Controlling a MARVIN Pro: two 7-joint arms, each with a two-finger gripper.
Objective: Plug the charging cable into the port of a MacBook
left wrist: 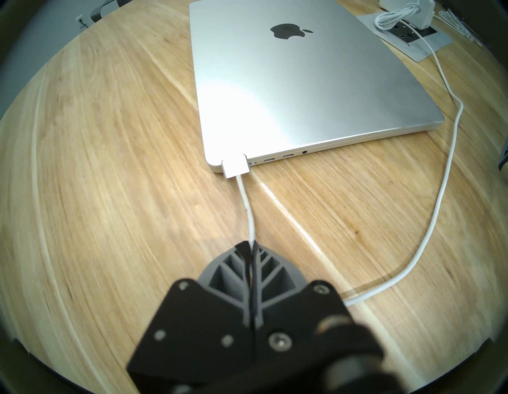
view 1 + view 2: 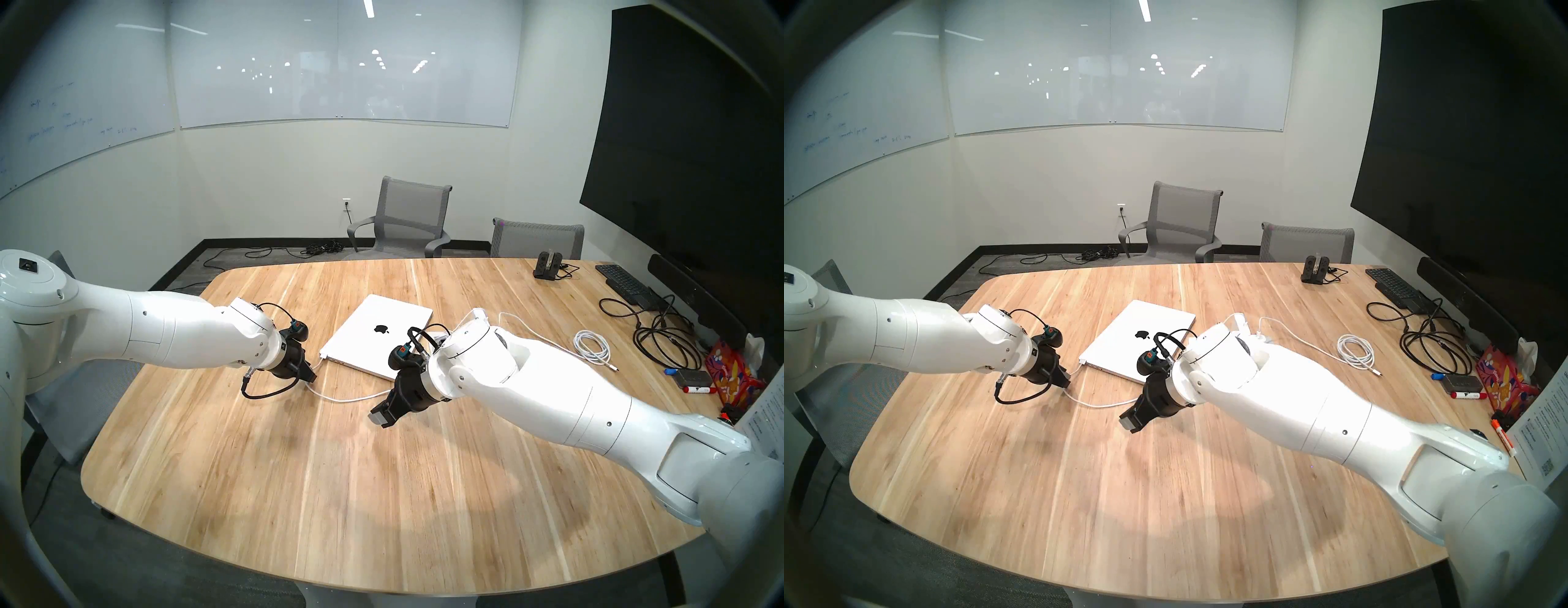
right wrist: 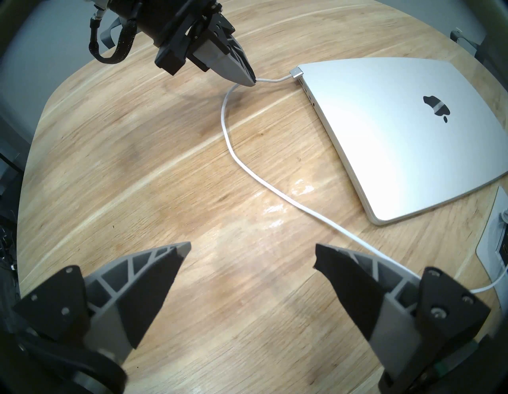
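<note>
Pinching the charging cable [image 1: 248, 217] between closed fingers, the left end effector [image 1: 251, 245] hovers low over the wooden bench [image 2: 297, 488]. Just ahead of its tips, the cord runs to a flat white plug [image 1: 237, 166] sitting against the near corner of the closed silver MacBook [image 1: 297, 90], at the port edge. Behind the tips, the cord loops across the bench toward the right end effector [image 3: 253, 258], which hangs above the bench with its jaws spread wide and empty, the cord passing beside its right finger [image 3: 346, 278].
</note>
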